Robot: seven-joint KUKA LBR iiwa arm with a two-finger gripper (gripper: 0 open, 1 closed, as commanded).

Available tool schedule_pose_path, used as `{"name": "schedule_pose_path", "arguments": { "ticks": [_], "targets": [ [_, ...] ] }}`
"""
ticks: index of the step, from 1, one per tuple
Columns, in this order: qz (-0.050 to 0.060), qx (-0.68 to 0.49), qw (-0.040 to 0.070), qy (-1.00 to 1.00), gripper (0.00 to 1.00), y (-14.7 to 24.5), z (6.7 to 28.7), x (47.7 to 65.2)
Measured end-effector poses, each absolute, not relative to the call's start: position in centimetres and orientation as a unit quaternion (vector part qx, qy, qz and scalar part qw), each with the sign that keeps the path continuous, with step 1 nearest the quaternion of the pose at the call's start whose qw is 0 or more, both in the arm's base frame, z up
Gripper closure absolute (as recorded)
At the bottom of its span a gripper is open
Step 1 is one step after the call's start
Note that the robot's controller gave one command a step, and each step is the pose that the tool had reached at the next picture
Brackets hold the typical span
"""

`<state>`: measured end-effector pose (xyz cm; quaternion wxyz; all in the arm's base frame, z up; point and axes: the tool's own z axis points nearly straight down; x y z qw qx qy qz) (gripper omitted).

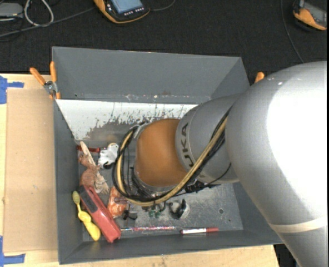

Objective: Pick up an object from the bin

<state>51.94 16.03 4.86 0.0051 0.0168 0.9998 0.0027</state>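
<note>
Arm (275, 149) cut off by right edge. Orange cover (156, 152) hides bin (148, 77) floor beneath. Small dark bits (178, 207) just below orange cover: kind unclear. Crumpled orange-brown thing (118, 203) at orange cover's lower left partly hidden by cables (120, 171).

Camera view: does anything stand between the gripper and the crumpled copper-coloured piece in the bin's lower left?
The arm's cables partly hide the crumpled copper-coloured piece, just left of the orange wrist cover; the cover hides whatever is straight below it.

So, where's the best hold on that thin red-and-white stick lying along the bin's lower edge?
Probably mid-length on the red-and-white stick, from straight above, closing across its thin width: it lies flat on the bin floor, clear of the heap.
</note>
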Motion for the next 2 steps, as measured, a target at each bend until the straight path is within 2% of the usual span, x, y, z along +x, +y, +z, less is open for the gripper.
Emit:
{"name": "schedule_pose_path", "arguments": {
  "ticks": [1,2],
  "targets": [
    [0.003,0.017,0.005,1.000,1.00,16.0,5.1,52.0],
    [0.000,0.001,-0.001,1.000,1.00,16.1,11.3,51.8]
  ]
}}
